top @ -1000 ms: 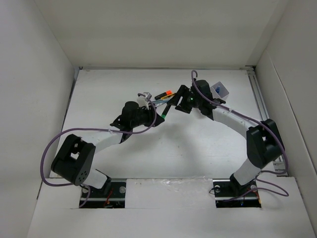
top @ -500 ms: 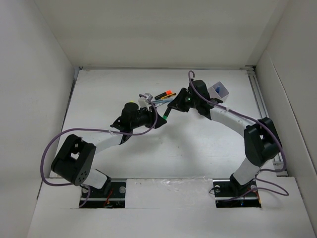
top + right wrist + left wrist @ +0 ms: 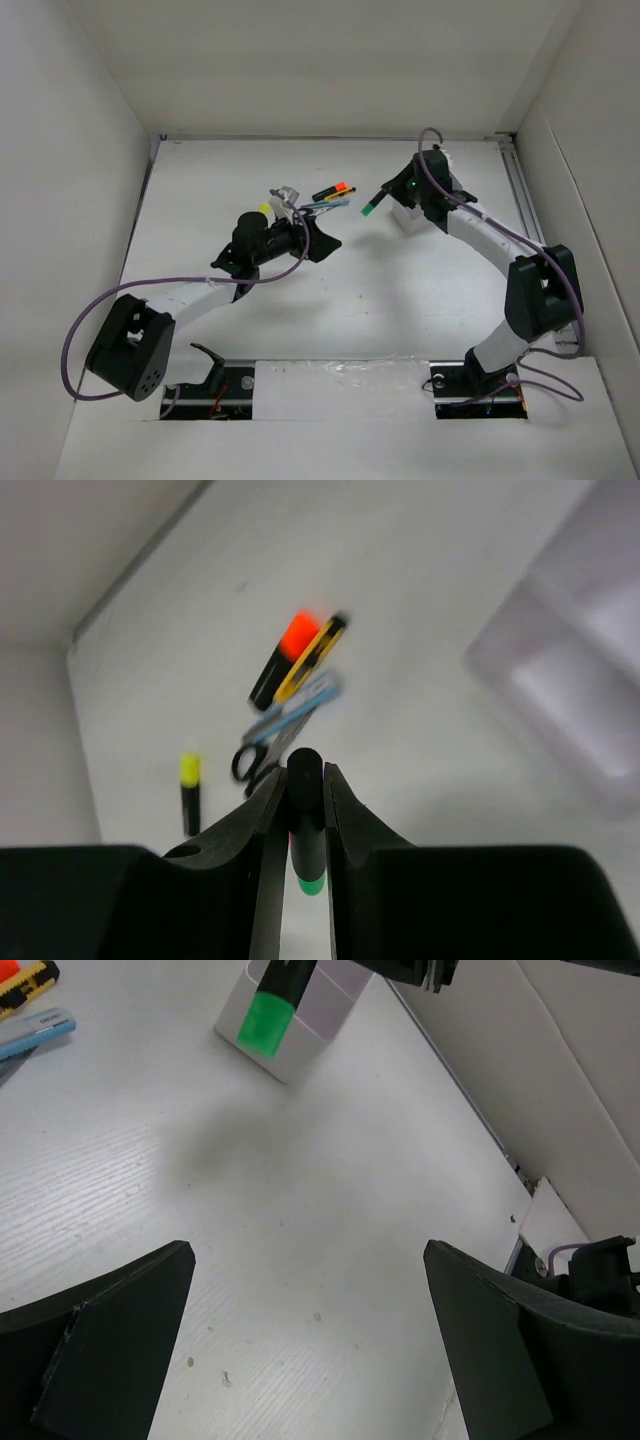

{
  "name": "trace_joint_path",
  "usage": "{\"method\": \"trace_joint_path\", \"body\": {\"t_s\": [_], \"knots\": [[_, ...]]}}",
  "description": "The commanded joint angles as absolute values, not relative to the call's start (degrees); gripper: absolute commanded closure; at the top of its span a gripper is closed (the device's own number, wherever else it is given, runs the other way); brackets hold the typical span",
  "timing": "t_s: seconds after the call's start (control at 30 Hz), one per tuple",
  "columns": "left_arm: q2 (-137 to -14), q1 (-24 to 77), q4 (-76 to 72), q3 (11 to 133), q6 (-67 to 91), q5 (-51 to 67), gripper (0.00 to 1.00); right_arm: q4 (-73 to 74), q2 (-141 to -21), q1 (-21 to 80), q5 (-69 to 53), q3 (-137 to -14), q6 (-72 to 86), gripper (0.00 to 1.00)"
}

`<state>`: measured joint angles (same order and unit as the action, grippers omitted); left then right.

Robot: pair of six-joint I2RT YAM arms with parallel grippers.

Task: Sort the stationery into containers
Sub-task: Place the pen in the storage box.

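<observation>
The right hand point(image 3: 305, 790) pinches a green marker point(image 3: 306, 852) by the white box point(image 3: 585, 685), to drop in. The left hand point(image 3: 308, 1290) is spread apart.

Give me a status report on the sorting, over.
Left gripper open, empty. Right gripper shut on green-capped black marker, by thin-walled white square box. Nothing blocking it.

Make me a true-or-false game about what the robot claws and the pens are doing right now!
1. The right claw grips a green-capped marker. True.
2. The left claw holds the scissors. False: it is open and empty; the scissors lie on the table.
3. The orange-capped marker is inside the white box. False: it lies on the table beside the yellow-black cutter.
4. A yellow-capped marker lies on the table. True.
</observation>
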<state>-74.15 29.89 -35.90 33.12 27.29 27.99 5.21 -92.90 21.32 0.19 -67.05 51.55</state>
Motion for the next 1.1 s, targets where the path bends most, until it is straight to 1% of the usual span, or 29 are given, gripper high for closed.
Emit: {"method": "trace_joint_path", "body": {"t_s": [0.0,0.03,0.1,0.17,0.27,0.4,0.47,0.6,0.73,1.07], "knots": [[-72.33,29.79,-39.46,32.61,27.77,28.73,0.0,7.81,-88.24,18.55,18.41,-70.31,51.86,0.97],[-72.33,29.79,-39.46,32.61,27.77,29.35,0.0,9.13,-87.72,18.02,26.46,-70.31,51.86,0.97],[-72.33,29.79,-39.46,32.61,28.82,29.36,0.0,13.17,-87.71,17.05,33.72,-71.97,52.46,0.97],[-72.95,29.79,-40.25,32.61,29.52,31.1,0.0,13.97,-87.01,15.04,40.83,-71.98,53.17,0.97],[-74.44,29.27,-42.63,32.08,31.2,34.53,0.0,13.97,-86.48,13.72,45.77,-71.46,54.49,0.97],[-74.97,29.27,-40.88,32.08,31.82,32.79,0.0,13.01,-87.09,13.71,51.39,-72.25,54.49,0.97],[-74.18,29.27,-39.73,32.08,31.29,31.12,0.0,13.01,-88.07,13.71,52.9,-73.73,53.97,0.97],[-71.99,29.27,-37.1,32.08,31.29,26.64,0.0,13.01,-89.38,13.71,54.49,-73.74,53.96,0.97],[-70.84,29.27,-35.78,31.55,30.76,24.53,0.0,12.48,-89.38,14.85,56.51,-73.21,53.96,0.97],[-69.7,29.27,-35.24,31.55,30.76,23.99,0.0,13.62,-93.87,18.63,60.2,-73.3,55.2,0.97]]}}
